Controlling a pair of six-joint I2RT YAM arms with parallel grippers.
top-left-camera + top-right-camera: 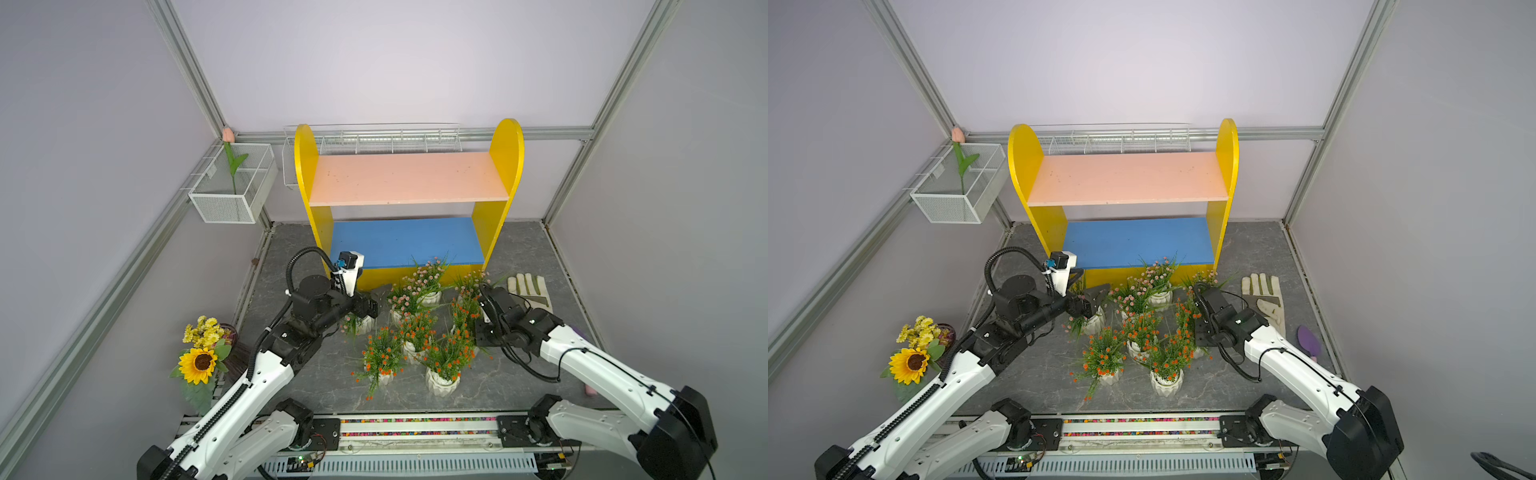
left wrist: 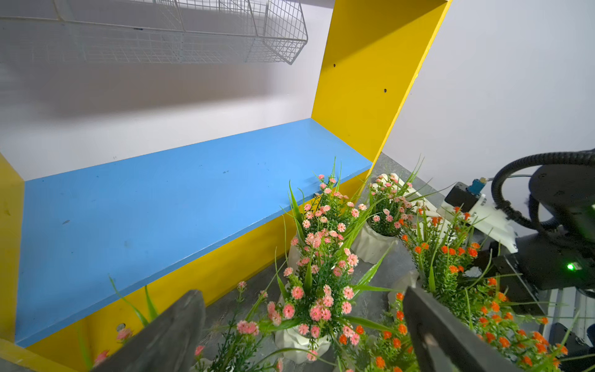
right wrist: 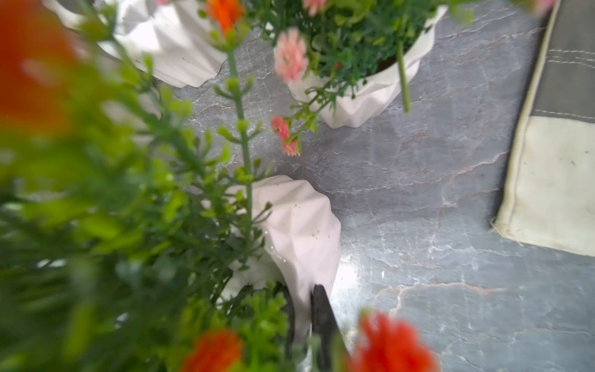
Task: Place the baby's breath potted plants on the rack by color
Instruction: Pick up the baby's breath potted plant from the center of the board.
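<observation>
eight baby's breath potted plants (image 1: 415, 332) on the grey table top (image 1: 316, 386), none on the rack (image 1: 505, 166) yet.
we see them crowded together just in front of the rack's blue lower board (image 1: 407, 241), the pink-flowered ones nearer the rack and the orange ones nearer the arms' bases. in the right wrist view the right gripper (image 3: 302, 309) has its two dark fingers pinched narrow on the white faceted wall of an orange-flowered pot (image 3: 299, 225) at the right side of the cluster, near a work glove (image 1: 530, 289); we cannot tell whether that pot is off the table top. the left gripper (image 2: 301, 291) hangs with its jaws spread wide, holding nothing, above the pink plants at the cluster's left side.
</observation>
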